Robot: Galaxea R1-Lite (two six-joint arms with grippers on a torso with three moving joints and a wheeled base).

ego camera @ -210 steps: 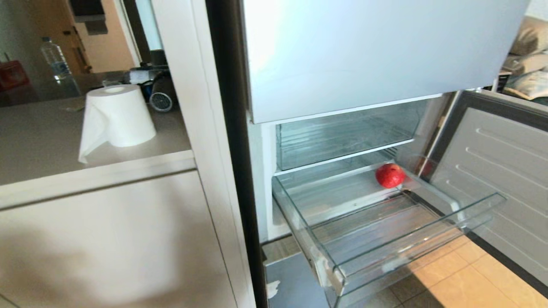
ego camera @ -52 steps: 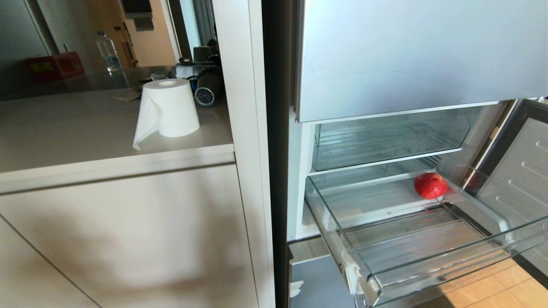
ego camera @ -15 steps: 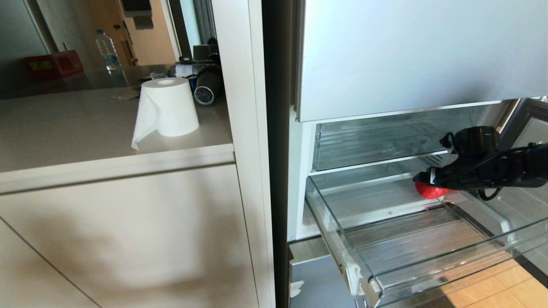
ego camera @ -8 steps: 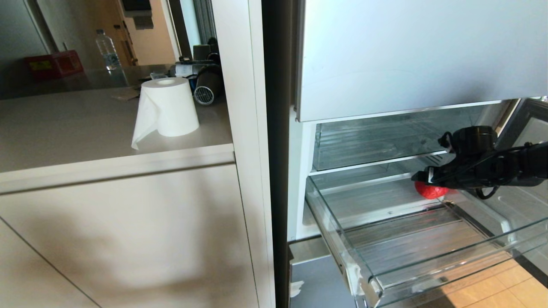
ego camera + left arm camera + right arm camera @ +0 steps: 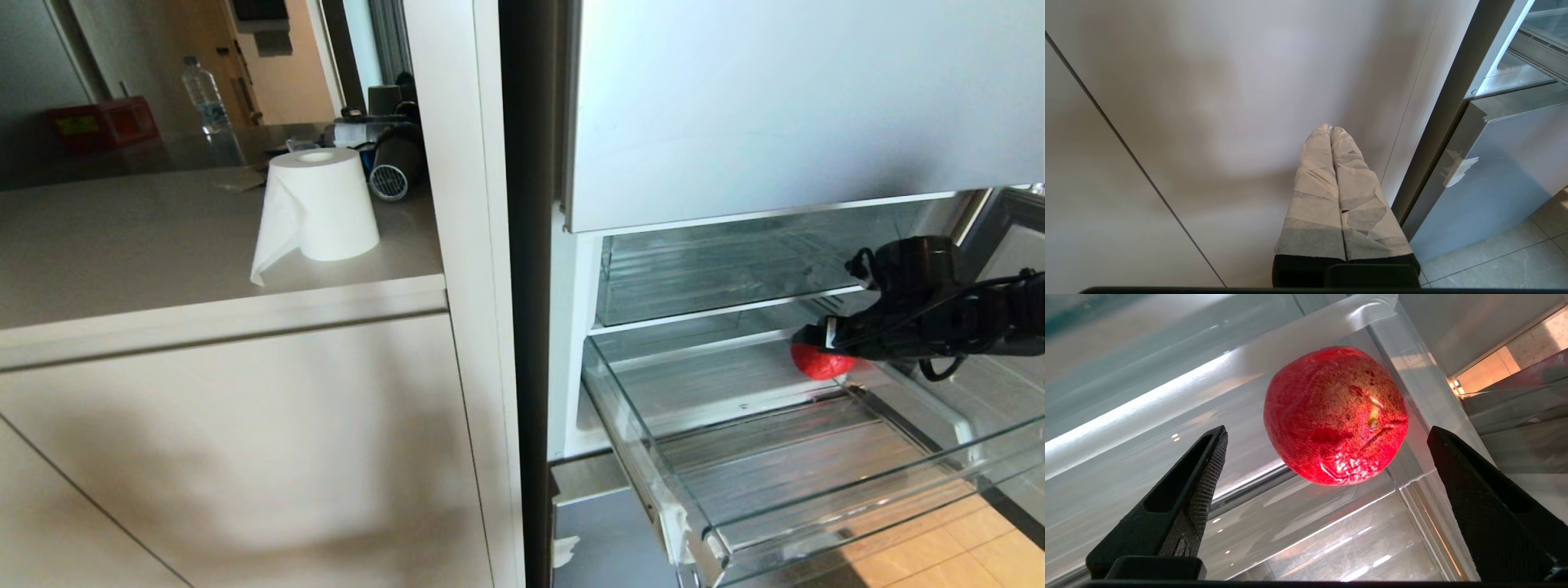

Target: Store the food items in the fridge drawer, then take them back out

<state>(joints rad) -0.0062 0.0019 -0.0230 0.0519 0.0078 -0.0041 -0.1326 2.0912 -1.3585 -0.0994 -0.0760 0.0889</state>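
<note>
The right pincer [image 5: 1327, 457] is spread wide, hovering just short of the red fruit [image 5: 1336, 415]. The fruit rests in the fridge drawer [image 5: 824, 498], against its right wall. The left pincer [image 5: 1331, 132] is pressed together beside the cabinet.

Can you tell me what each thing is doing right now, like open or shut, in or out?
fridge drawer: pulled out, open.
red fruit: lying in the drawer's far right corner, not held.
right gripper: open, fingers apart either side of the fruit, not touching it.
left gripper: shut, empty, parked by the cabinet front.
lower fridge door: swung open.
paper roll: upright on the counter, one sheet hanging loose.
</note>
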